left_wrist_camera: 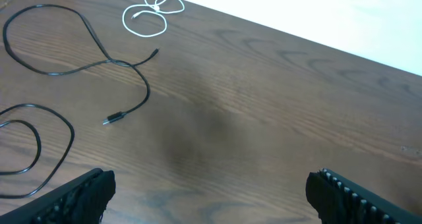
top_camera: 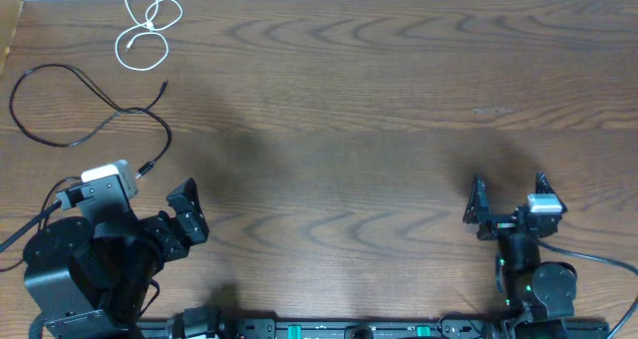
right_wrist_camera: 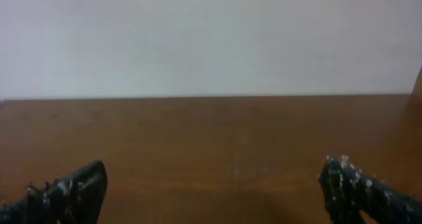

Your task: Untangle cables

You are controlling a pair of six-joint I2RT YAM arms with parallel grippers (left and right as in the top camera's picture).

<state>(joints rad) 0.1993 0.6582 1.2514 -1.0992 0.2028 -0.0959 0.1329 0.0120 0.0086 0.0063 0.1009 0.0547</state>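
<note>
A white cord (top_camera: 150, 24) lies coiled at the table's far left corner; it also shows in the left wrist view (left_wrist_camera: 140, 35). A black cord (top_camera: 166, 135) lies apart from it in a wide loop, with one plug near my left arm; the left wrist view (left_wrist_camera: 148, 92) shows it too. A second black cord (left_wrist_camera: 71, 133) curves at that view's lower left, separate from the first. My left gripper (top_camera: 187, 217) (left_wrist_camera: 211, 197) is open and empty, just right of the black cords. My right gripper (top_camera: 510, 204) (right_wrist_camera: 214, 191) is open and empty, far to the right over bare wood.
The wooden table (top_camera: 359, 100) reaches a white wall at the back. A black rail runs between both arm bases along the front edge. A wooden edge (top_camera: 8, 25) stands at the far left.
</note>
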